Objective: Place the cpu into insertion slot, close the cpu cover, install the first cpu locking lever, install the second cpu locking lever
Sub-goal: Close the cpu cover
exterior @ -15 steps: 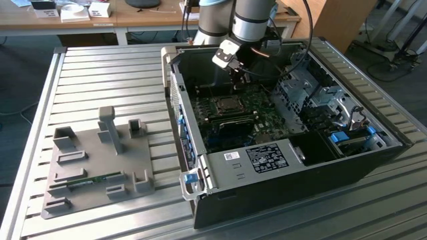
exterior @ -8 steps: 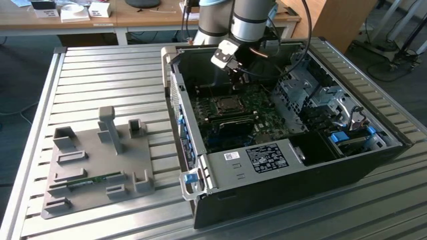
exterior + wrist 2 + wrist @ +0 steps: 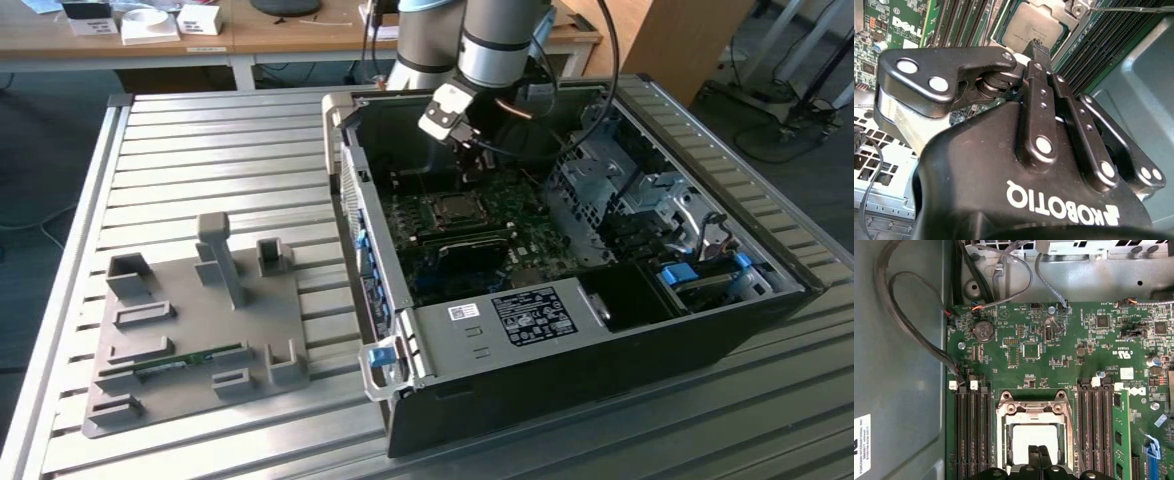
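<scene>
- I read this as a robotics lab: slatted aluminium table [image 3: 200, 130], robot arm [image 3: 494, 40] over it.
- Opened computer tower [image 3: 561, 370] and grey parts fixture [image 3: 187, 340] on the table.
- Wooden desk [image 3: 267, 40] with boxes behind.

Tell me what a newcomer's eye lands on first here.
The open computer case lying on the slatted metal table, with the robot arm reaching into it. Its black gripper hangs right over the silvery cpu seated in the green motherboard. A grey tray sits at the exterior view's left.
</scene>
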Motion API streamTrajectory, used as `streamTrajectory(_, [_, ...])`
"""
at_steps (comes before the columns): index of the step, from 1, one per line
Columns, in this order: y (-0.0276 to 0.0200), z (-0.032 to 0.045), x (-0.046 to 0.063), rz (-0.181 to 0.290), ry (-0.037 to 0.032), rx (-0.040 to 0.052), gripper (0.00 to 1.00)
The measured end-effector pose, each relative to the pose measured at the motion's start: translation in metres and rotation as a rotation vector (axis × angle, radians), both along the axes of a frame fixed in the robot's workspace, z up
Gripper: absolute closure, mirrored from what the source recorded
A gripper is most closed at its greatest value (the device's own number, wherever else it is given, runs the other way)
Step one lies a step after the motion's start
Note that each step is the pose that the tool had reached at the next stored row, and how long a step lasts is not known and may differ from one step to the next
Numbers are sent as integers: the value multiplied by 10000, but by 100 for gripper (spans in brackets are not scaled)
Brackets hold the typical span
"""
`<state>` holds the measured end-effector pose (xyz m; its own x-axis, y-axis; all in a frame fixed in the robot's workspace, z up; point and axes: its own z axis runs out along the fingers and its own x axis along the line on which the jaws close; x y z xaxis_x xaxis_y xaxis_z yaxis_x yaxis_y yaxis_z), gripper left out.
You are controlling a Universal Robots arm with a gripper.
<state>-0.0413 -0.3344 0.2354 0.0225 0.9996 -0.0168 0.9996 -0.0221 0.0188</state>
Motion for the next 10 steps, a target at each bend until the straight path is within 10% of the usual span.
streamTrajectory(10, [-7, -56, -38, -1, -1, -1, 89])
